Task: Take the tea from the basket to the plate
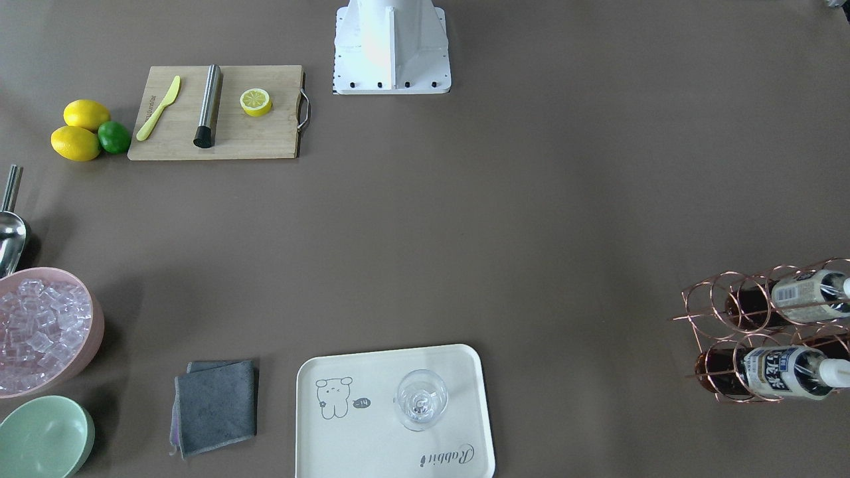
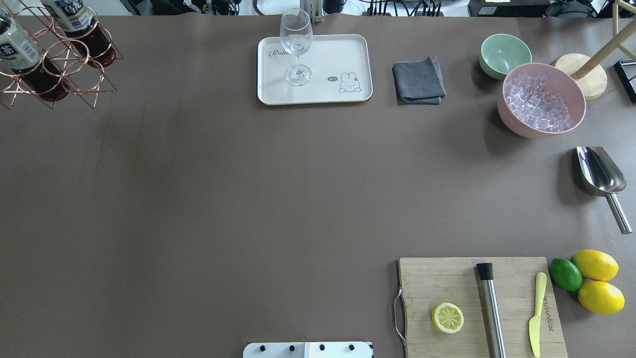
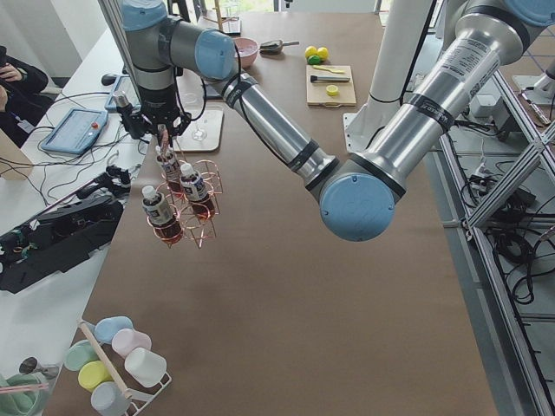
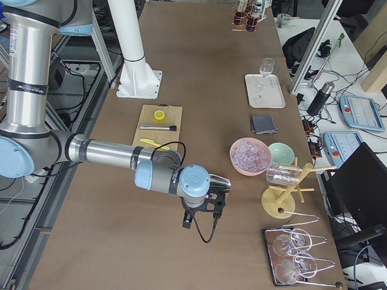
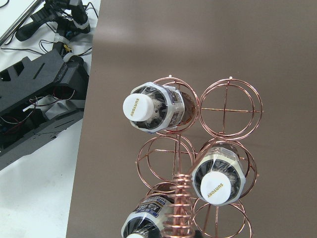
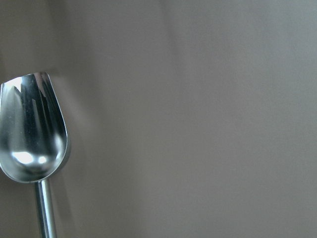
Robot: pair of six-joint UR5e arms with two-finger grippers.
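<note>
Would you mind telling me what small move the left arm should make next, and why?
I would probably lower the basket onto the table: the left gripper holds it by the handle, all three bottles sit in their cells, and the plate holds only a wine glass.

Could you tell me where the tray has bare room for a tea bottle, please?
The tray is bare on its bear-drawing half, the side toward the grey cloth. The wine glass occupies the other half. The table between tray and cutting board is open.
</note>
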